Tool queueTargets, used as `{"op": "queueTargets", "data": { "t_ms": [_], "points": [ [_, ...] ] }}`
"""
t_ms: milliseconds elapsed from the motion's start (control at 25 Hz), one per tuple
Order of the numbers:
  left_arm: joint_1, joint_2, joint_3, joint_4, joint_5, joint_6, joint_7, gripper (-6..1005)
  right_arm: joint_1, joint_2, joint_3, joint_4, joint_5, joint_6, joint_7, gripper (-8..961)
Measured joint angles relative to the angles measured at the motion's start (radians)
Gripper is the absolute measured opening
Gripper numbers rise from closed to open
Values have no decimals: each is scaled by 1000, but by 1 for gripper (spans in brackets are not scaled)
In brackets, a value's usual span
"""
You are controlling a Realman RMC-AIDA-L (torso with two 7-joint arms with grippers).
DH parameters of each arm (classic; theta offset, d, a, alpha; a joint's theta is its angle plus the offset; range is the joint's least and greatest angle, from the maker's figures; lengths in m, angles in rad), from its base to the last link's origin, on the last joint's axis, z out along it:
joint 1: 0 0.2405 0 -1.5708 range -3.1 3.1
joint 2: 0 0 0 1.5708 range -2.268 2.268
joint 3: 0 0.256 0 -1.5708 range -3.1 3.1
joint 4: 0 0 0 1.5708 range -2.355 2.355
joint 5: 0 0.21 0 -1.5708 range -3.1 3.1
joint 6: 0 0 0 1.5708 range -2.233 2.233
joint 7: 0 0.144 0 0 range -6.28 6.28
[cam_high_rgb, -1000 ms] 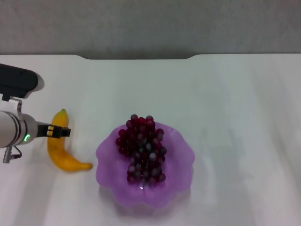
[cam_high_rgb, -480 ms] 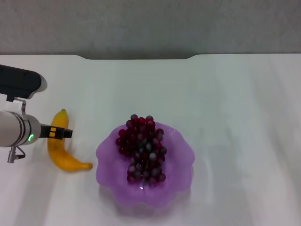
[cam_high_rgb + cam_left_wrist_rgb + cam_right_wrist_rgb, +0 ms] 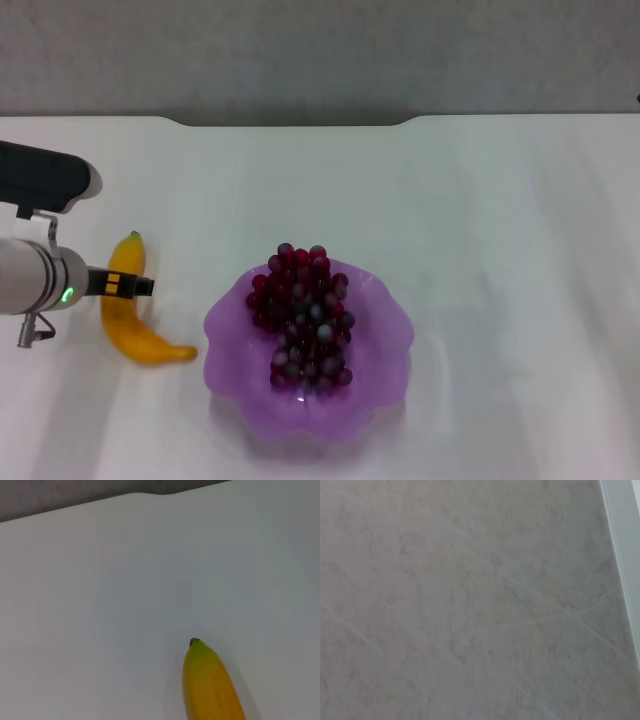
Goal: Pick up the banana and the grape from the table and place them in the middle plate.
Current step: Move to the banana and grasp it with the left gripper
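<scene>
Left end effector (image 3: 135, 285) over the middle of the banana (image 3: 130, 322), at the left side of the white bench (image 3: 500, 220); dark tip with yellow markings overlapping the fruit in the head view, contact impossible to judge, finger spread impossible to tell. Green light lit on the silver wrist section behind it, a dark arm segment farther back at the left edge.

Banana flat on the bench, curved, greenish stem tip pointing to the far side, blunt end nearer and turned right toward the middle plate (image 3: 385, 340). Just left of the plate, apart from its rim. In the left wrist view, only the stem end of the banana (image 3: 210, 685) seen against bare white surface, the notched far edge of the bench above it.

Middle plate, translucent purple with a scalloped rim, near the front centre of the bench. The grape (image 3: 303, 318), a long bunch of dark red and purple berries with some greyish ones, inside the plate, running from its far rim toward its near side and slightly left of the plate's centre.

Right end effector out of the head view; right wrist view filled with mottled grey floor (image 3: 470, 605) and a pale strip along one edge.
</scene>
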Motion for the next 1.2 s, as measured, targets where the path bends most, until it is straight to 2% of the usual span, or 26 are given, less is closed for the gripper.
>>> {"op": "queueTargets", "data": {
  "t_ms": [520,760,1200],
  "points": [
    [-24,-3,0,-51,0,22,0,870,1,0,0,3,0,0,0,774],
    [-30,-3,0,-75,0,26,0,716,1,0,0,3,1,0,0,774],
    [-40,-2,0,-86,0,28,1,512,3,0,-1,6,5,0,0,773]
  ]
}}
